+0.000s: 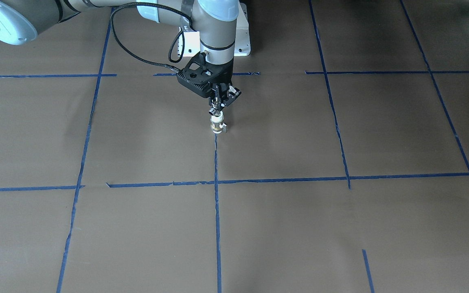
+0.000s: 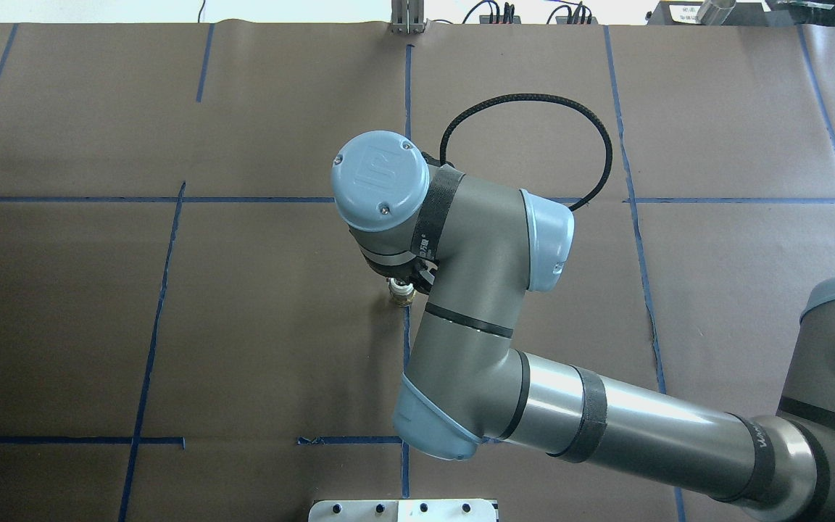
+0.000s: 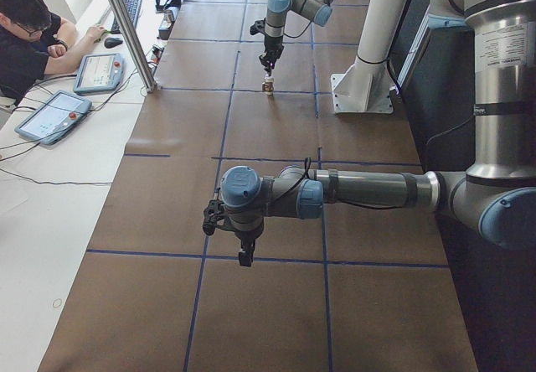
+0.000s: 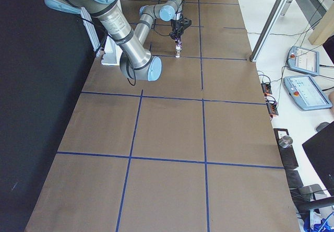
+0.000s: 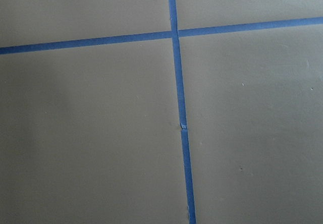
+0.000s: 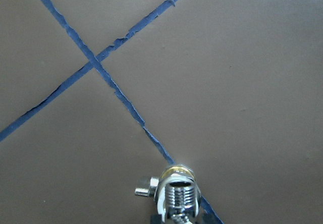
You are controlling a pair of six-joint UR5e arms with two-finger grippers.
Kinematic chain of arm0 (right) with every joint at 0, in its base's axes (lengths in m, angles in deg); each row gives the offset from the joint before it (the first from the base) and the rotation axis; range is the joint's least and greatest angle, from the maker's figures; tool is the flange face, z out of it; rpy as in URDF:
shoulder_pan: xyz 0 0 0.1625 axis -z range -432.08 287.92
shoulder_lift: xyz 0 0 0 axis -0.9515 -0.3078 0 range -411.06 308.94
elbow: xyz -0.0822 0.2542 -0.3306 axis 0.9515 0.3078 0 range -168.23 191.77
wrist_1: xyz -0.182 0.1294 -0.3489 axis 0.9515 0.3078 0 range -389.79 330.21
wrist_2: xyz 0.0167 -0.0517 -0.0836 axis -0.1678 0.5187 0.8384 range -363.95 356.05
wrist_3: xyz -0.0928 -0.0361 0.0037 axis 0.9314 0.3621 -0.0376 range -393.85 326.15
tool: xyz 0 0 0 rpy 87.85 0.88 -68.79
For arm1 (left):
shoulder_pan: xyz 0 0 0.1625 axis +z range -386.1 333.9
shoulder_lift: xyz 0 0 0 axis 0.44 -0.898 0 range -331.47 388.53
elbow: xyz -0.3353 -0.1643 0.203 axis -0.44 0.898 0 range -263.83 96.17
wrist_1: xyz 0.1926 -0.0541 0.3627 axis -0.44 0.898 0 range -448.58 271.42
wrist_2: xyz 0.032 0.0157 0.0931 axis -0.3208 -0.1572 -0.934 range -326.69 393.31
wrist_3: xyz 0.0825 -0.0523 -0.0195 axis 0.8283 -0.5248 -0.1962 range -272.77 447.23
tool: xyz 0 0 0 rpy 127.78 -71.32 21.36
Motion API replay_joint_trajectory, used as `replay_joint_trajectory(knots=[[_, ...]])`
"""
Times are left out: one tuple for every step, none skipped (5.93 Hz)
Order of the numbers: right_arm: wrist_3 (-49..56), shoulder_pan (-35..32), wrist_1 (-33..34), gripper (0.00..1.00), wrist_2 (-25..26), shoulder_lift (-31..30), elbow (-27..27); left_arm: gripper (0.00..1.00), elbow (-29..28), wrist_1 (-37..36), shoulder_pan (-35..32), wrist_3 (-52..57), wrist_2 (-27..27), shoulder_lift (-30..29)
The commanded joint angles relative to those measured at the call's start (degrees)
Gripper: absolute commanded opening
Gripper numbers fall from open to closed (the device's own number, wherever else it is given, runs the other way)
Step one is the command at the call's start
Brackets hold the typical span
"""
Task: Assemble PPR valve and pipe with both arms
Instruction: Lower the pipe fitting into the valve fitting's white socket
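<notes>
Holding tiny shiny chrome T-shaped pipe [image 6: 177, 196]: right jaws look clenched on it, pointing straight down. Pipe sits on top of short white-ended PPR valve with brass middle band [image 1: 217, 125]. Valve stands upright on brown bench [image 1: 340, 228], on blue tape line [image 1: 217, 162]. Left jaws hang over bench well apart from valve; cannot tell if released or clenched. Nothing else holds valve. Likely trouble: push or twist from right arm may tip, spin or slide valve; parts may go in crooked; lifting may leave valve behind
</notes>
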Motion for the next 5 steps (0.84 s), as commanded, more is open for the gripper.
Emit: replay_joint_trajectory(knots=[[-0.08,0.0,-0.08,0.0,0.08,-0.35,0.09,1.0,0.05,0.0,0.0,0.0,0.0,0.0],[-0.17,0.26,-0.08,0.0,0.25,-0.44,0.09,1.0,-0.03,0.0,0.0,0.0,0.0,0.0],[-0.17,0.26,-0.08,0.0,0.25,-0.35,0.09,1.0,-0.04,0.0,0.09,0.0,0.0,0.0],[-0.25,0.44,-0.08,0.0,0.25,-0.35,0.09,1.0,-0.04,0.0,0.09,0.0,0.0,0.0],[-0.25,0.61,-0.08,0.0,0.34,-0.35,0.09,1.0,-0.12,0.0,0.0,0.0,0.0,0.0]])
